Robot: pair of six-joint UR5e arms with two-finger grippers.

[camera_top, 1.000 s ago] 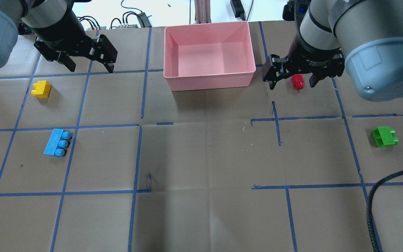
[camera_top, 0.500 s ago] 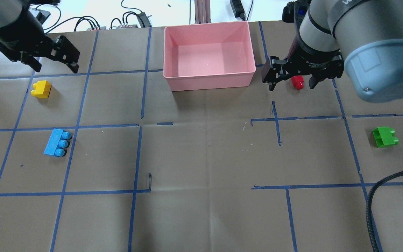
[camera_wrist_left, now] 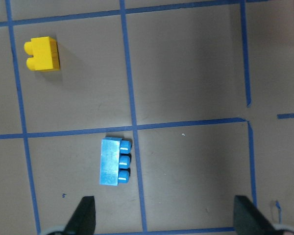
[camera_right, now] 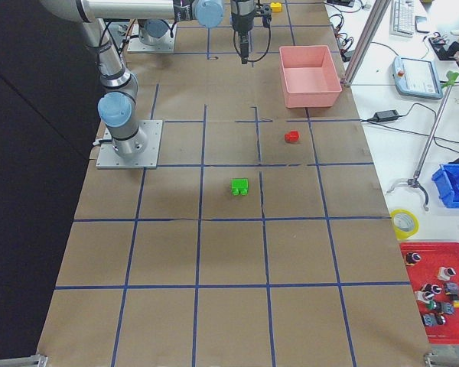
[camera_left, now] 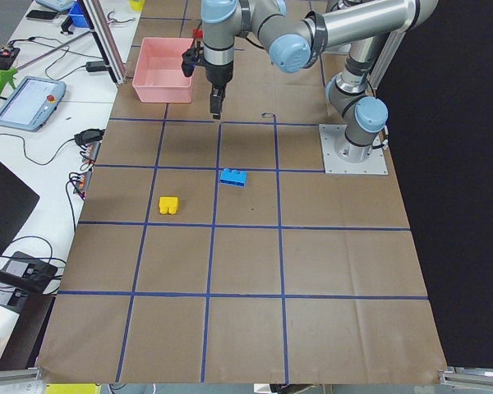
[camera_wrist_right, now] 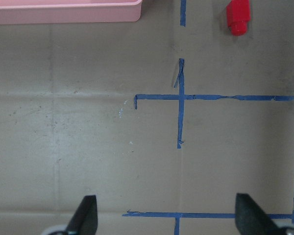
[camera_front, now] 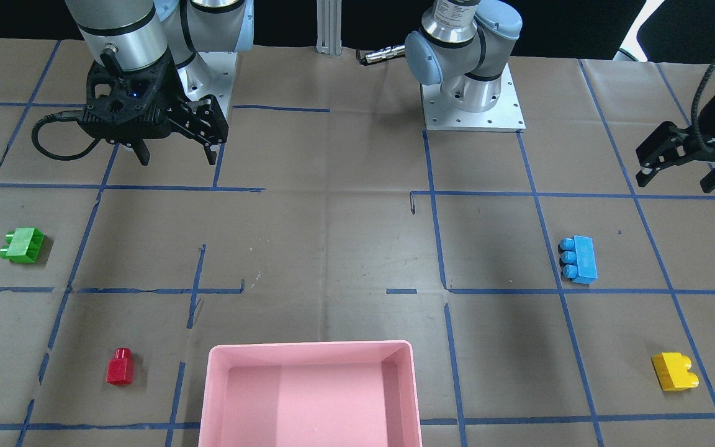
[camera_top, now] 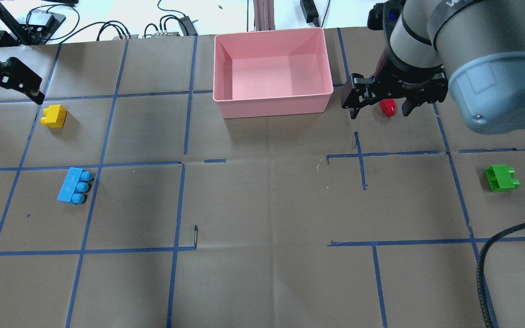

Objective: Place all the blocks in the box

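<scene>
The pink box (camera_top: 271, 105) stands empty at the table's far middle; it also shows in the front view (camera_front: 308, 349). The yellow block (camera_top: 54, 115) and the blue block (camera_top: 74, 186) lie on the left. The red block (camera_top: 387, 107) lies right of the box, and the green block (camera_top: 501, 178) lies far right. My left gripper (camera_top: 12, 96) is open and empty, raised beside the yellow block; its wrist view shows the blue block (camera_wrist_left: 115, 162) and the yellow block (camera_wrist_left: 42, 54). My right gripper (camera_top: 379, 113) is open and empty, high above the table, on my side of the red block (camera_wrist_right: 237, 16).
A black cable (camera_top: 495, 246) loops over the near right of the table. Wires and plugs (camera_top: 171, 25) lie past the far edge. The left arm's base plate (camera_front: 472, 105) sits on the robot's side. Blue tape lines grid the brown paper.
My left gripper has swung far to the left, from beside the box to the view's left edge by the yellow block. The right gripper has barely moved. No block has moved.
</scene>
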